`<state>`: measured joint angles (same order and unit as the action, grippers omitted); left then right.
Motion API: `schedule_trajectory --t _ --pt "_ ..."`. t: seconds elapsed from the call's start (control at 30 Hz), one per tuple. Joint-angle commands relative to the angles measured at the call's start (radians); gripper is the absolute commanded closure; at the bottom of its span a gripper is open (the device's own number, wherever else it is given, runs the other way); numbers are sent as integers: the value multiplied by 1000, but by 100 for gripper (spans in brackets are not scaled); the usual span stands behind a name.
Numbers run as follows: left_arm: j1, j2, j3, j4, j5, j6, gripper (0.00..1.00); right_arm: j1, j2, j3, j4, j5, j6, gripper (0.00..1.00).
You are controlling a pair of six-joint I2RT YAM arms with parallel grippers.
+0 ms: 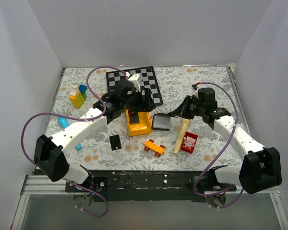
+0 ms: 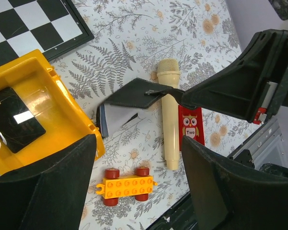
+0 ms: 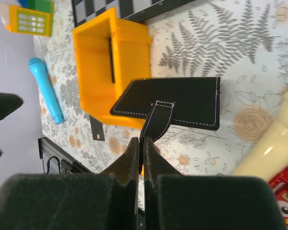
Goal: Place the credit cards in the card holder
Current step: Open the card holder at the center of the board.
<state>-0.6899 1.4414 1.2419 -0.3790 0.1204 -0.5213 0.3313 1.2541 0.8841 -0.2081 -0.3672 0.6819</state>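
The card holder (image 1: 161,121) lies on the floral cloth right of a yellow bin (image 1: 138,123). Its black flap (image 3: 182,103) is lifted, and the blue-grey inside (image 2: 117,117) shows beneath. My right gripper (image 3: 143,143) is shut on the holder's snap tab (image 3: 158,120). One credit card (image 2: 14,127) lies inside the yellow bin. Another credit card (image 1: 115,142) lies flat on the cloth in front of the bin. My left gripper (image 2: 139,187) hangs open and holds nothing, above the bin's right side.
An orange toy cart (image 1: 154,147), a cream toy microphone (image 1: 182,135) and a red owl card box (image 1: 188,142) lie near the front. A chessboard (image 1: 144,84) is at the back. Coloured blocks (image 1: 78,96) and a blue cylinder (image 1: 63,122) sit at the left.
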Motion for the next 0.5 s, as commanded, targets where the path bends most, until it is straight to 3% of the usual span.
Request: schedule_trajectory --t 0.0,0.23,0.47 --pt "4 -23 1 25 35 -2 30 -52 10 -14 -29 63 12 99" --pt "1 10 11 25 62 0 31 -150 64 -19 -85 89 -2 99" --pt "1 37 19 26 94 4 33 -170 100 -13 -128 91 -13 99"
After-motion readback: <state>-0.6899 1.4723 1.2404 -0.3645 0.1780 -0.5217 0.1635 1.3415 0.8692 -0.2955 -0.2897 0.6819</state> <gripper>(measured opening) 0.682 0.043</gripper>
